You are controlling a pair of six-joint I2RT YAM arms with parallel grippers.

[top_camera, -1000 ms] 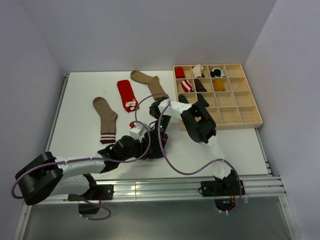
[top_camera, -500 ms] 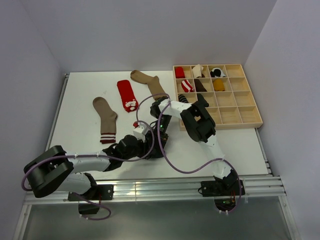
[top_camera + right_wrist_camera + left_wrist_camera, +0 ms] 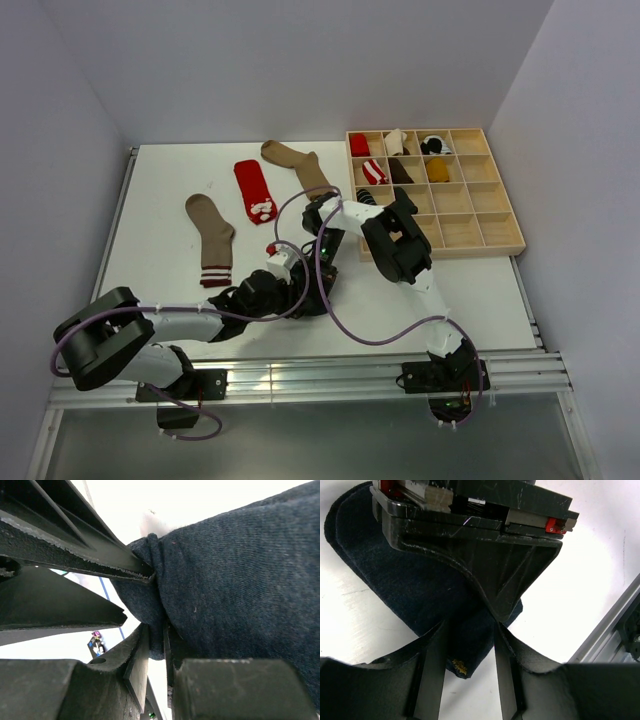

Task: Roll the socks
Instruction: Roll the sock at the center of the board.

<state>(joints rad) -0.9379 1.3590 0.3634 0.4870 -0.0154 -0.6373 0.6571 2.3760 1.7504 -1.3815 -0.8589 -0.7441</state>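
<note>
Both the left arm (image 3: 170, 322) and the right arm (image 3: 430, 290) are white shells with black joints. Behind each claw trails a purple cable (image 3: 345, 335). The left gripper (image 3: 470, 630) has flat, matte black fingers (image 3: 431, 670). The right gripper (image 3: 154, 645) is scratched black, with small red tabs (image 3: 554, 525).

White table (image 3: 160, 200) with four loose socks and a wooden tray (image 3: 480, 232).
A tan sock (image 3: 211, 238) with a striped cuff lies toward the left edge. A red sock (image 3: 254, 190) and a brown sock (image 3: 298, 165) lie near the far edge, and a navy sock (image 3: 410, 580) near the middle. The compartmented tray sits at the far right corner.
</note>
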